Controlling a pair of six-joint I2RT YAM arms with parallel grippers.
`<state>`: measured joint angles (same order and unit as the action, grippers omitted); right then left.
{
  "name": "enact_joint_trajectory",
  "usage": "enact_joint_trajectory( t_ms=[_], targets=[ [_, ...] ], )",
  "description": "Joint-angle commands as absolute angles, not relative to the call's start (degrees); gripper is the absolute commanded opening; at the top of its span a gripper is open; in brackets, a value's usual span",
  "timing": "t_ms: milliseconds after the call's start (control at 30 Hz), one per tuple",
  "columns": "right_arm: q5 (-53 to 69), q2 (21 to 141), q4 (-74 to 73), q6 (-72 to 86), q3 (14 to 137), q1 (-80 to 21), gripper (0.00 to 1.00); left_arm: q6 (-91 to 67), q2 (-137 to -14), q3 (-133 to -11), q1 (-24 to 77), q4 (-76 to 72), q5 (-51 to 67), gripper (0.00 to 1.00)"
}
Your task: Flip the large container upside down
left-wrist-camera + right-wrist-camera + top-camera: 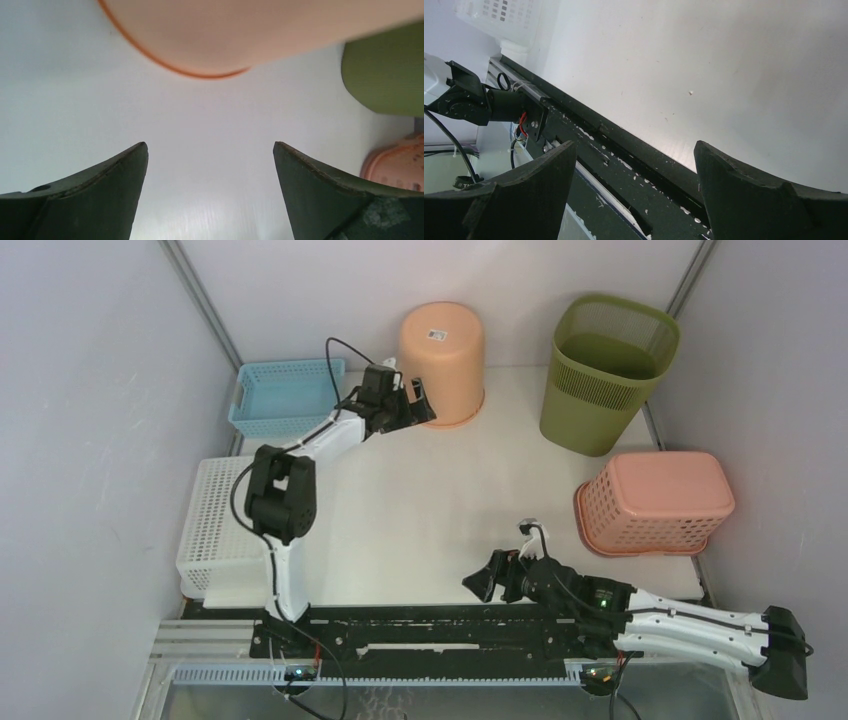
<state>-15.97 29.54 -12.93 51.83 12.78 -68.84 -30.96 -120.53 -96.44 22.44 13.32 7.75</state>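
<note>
Top external view has the smooth peach round plastic bin (pixel 441 360) at the back of the matte white surface (pixel 430 510), base up, rim flat down, with a small sticker on the base. So it's sitting upside down already.

The left gripper (pixel 424 406) is just beside the bin's lower wall, jaws spread wide and apart from it. The right gripper (pixel 478 580) sits low at the near edge over the black mounting rail (pixel 440 635), jaws spread too.

Other stuff on there:
- an olive green mesh-walled wastebasket (pixel 605 375), upright, back right
- a pink perforated rectangular basket (pixel 655 502), inverted, right side
- a blue lattice tray-style basket (pixel 285 395), back left
- a white perforated basket (pixel 215 530) along the left edge

Walls are plain pale grey panels with metal struts running up the back corners.

Left wrist view shows the bin's darker orange rim lying right on the surface, very blurry, which you can also make out from above. Right wrist view shows little scuffs and specks on the surface, plus white crumbs on the rail.
</note>
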Motion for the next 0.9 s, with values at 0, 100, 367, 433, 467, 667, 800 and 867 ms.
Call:
enact_joint_trajectory(
  t_ms=[0,100,367,433,467,667,800,867],
  targets=[
    [-15.64,31.62,-8.2,52.47,12.58,-69.5,0.95,-30.5,-105.19,-86.67,22.71,8.57,5.88,1.0],
    [-15.14,33.38,-6.67,52.23,12.6,-69.52,0.95,-31.78,-98.71,-77.75,22.75,10.32,1.47,1.0],
    [-14.2,37.59,-0.87,52.38,10.84,-69.61,0.95,-36.16,-81.26,-50.36,29.98,4.76,-1.31,1.0],
    [-14.11,39.17,0.56,52.25,10.74,-69.61,0.95,-37.23,-78.29,-48.08,32.39,4.41,-0.84,1.0],
    [-13.96,40.0,1.29,52.05,10.96,-69.61,0.95,-37.15,-77.04,-47.62,33.41,4.86,-0.78,1.0],
    [-15.66,42.58,-5.4,43.84,20.79,-68.85,0.95,-35.1,-68.85,-46.02,36.5,11.72,-6.13,1.0],
    [-13.54,42.81,-14.53,34.87,32.56,-60.4,0.96,-34.83,-62.98,-43.11,36.56,13.78,-6.8,1.0],
    [-9.49,42.99,-18.02,29.45,37.91,-52.95,0.96,-34.82,-60.37,-41.74,36.56,14.91,-7.36,1.0]
  ],
)
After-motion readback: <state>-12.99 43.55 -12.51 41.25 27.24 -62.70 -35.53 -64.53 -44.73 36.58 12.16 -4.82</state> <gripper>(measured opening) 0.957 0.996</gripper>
